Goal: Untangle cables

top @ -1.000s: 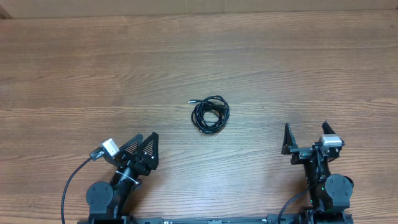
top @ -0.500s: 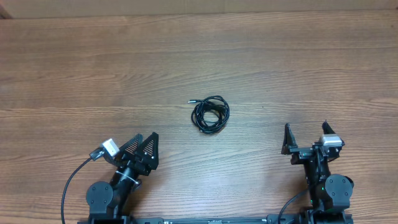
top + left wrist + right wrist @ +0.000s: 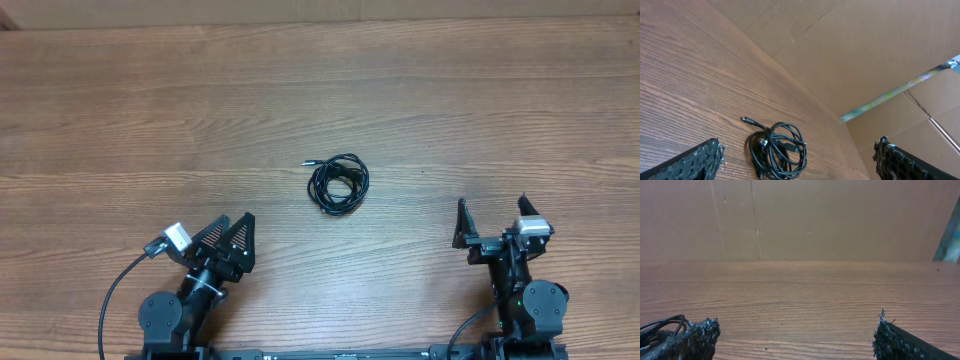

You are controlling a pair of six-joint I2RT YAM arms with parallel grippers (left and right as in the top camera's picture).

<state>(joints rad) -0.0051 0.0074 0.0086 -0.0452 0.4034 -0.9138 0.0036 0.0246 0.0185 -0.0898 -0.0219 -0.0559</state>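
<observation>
The cables (image 3: 338, 183) lie on the table (image 3: 120, 100), ahead, between left arm (image 3: 190, 290) and right arm (image 3: 522, 285).

One tabletop (image 3: 120, 100) is carrying everything. One bundle of cables (image 3: 338, 183) is lying near its middle; how many separate cords are making up the coil cannot be told, since the loops are overlapping. One plug (image 3: 308, 162) is sticking out of the bundle toward the far left corner. Two grippers are sitting by the near edge: one left gripper (image 3: 238, 217) toward the near left corner and one right gripper (image 3: 491, 205) toward the near right corner. Each is showing two fingers (image 3: 243, 238), making four in all.
</observation>
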